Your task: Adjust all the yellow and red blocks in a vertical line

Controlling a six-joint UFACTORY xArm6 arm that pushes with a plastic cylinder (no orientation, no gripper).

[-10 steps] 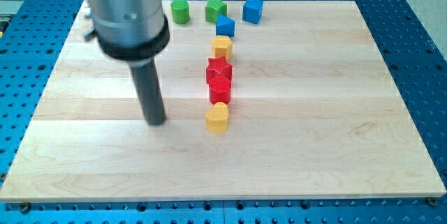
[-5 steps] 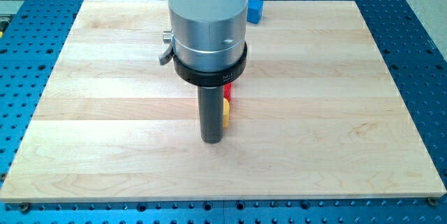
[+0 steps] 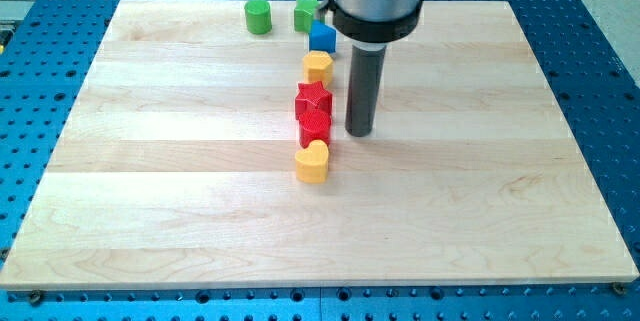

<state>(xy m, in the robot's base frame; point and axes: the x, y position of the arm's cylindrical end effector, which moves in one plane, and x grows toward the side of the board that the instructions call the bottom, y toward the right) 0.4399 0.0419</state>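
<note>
Camera view, from the left: a green cylinder [image 3: 259, 16] and a green block [image 3: 306, 13] sit at the board's [image 3: 150, 211] top; below a blue block [image 3: 322, 37], yellow block [image 3: 318, 66], red star [image 3: 313, 101], red block [image 3: 315, 127] and yellow heart [image 3: 312, 163] form a near-vertical line. My tip [image 3: 360, 132] stands just right of the reds; I have no jaws.

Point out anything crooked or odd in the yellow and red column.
Nothing is damaged. The line runs nearly straight: upper yellow block, red star, lower red block, then the yellow heart, which sits slightly toward the view's left. My tip stands just right of the red blocks.
</note>
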